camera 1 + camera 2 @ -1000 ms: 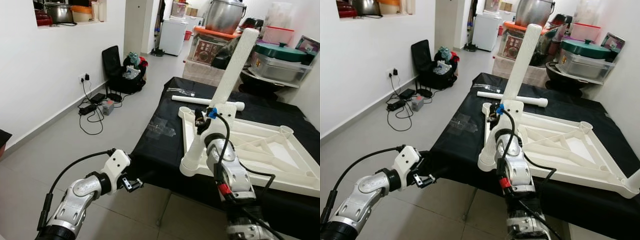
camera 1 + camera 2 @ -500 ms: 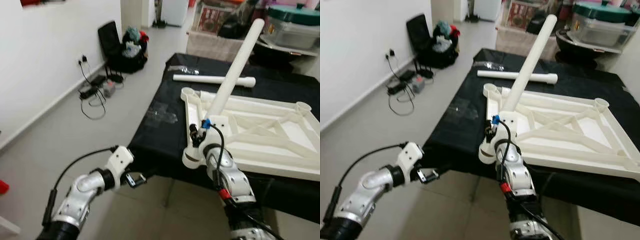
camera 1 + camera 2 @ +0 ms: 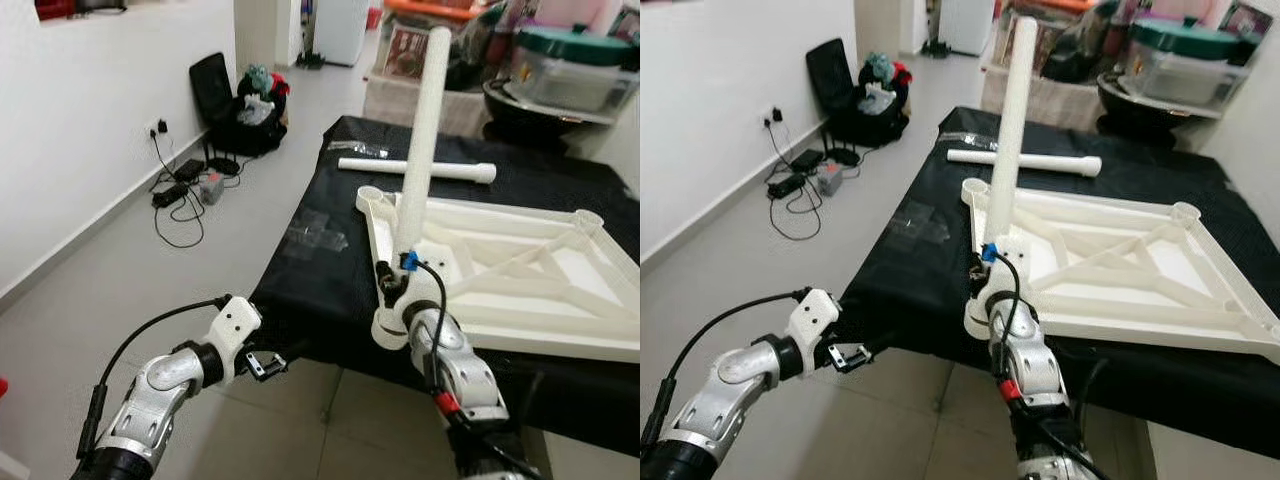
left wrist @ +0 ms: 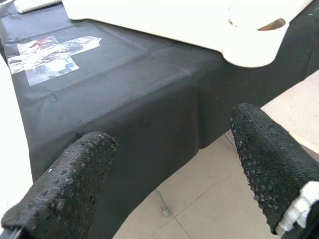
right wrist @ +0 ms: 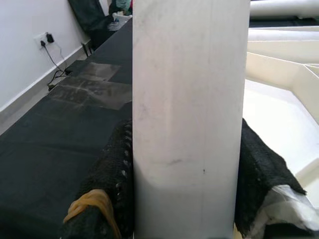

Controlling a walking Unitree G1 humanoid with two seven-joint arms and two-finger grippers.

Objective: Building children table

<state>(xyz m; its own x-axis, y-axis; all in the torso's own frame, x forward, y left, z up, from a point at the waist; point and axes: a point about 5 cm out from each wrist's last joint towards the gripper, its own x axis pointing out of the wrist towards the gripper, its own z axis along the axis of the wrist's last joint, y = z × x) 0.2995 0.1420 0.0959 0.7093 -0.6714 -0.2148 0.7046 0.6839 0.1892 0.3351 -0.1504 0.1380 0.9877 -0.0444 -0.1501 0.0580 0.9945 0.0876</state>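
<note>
Nearest the camera, the left gripper [image 3: 262, 364] hangs with fingers spread wide below the front edge of the black-draped counter [image 3: 320, 270], holding nothing. Just beyond, the right gripper [image 3: 392, 290] pinches a white table leg [image 3: 418, 140], held nearly upright over the near corner of the upturned white tabletop [image 3: 520, 270]. Farther back, a second white leg [image 3: 415, 169] lies flat on the counter.

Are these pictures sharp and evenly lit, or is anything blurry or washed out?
Both eye views are slightly blurred in even indoor light. In the left wrist view the white tabletop is washed out, and the black fingers look soft up close. In the right wrist view the table leg looms large between the right gripper's pads, with the background fairly clear.
</note>
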